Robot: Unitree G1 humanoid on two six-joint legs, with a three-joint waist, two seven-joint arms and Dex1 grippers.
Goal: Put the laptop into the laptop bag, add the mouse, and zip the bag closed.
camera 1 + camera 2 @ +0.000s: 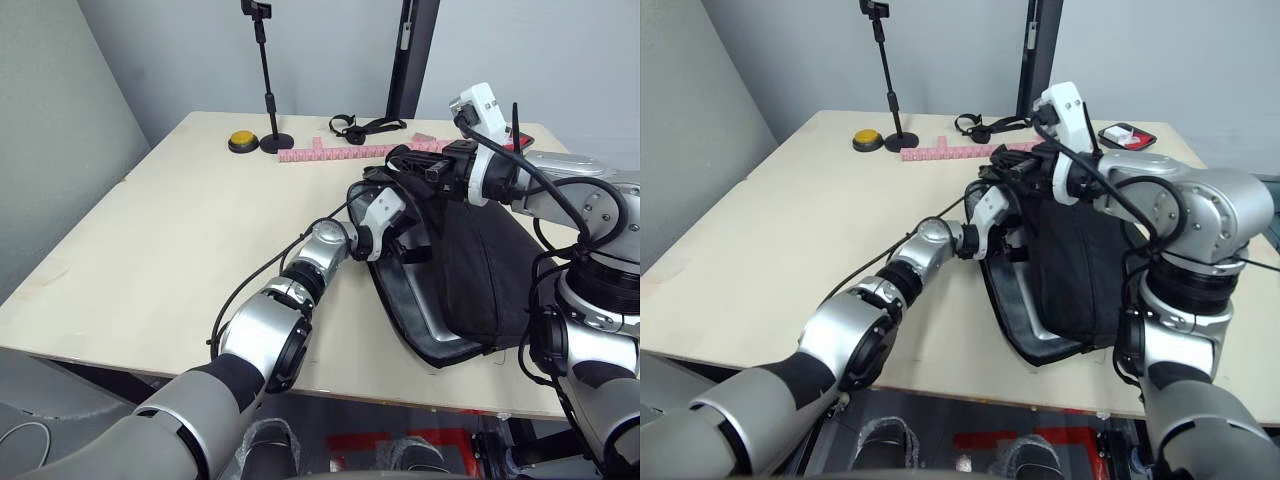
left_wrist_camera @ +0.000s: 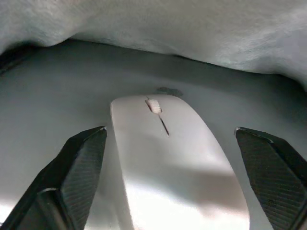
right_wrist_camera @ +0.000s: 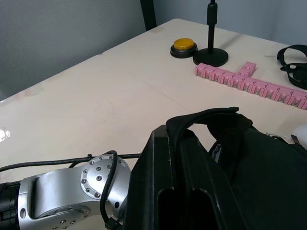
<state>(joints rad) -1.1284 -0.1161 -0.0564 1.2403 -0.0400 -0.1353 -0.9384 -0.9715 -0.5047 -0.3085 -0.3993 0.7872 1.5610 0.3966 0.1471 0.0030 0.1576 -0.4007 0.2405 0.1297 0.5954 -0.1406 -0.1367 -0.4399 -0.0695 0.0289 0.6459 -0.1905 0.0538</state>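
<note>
The black laptop bag lies at the table's right side, its upper flap lifted at the far left corner. My right gripper is shut on that flap by a strap handle. A silver-grey strip of the laptop shows inside the open edge. My left gripper reaches into the opening and stands open. The white mouse lies flat between its two fingers, on a grey surface under the flap, with a gap on each side.
At the table's far edge are a yellow button, a black stand's round base, a row of pink blocks and a black strap. A red and black item lies behind the bag. The bag nearly reaches the table's front edge.
</note>
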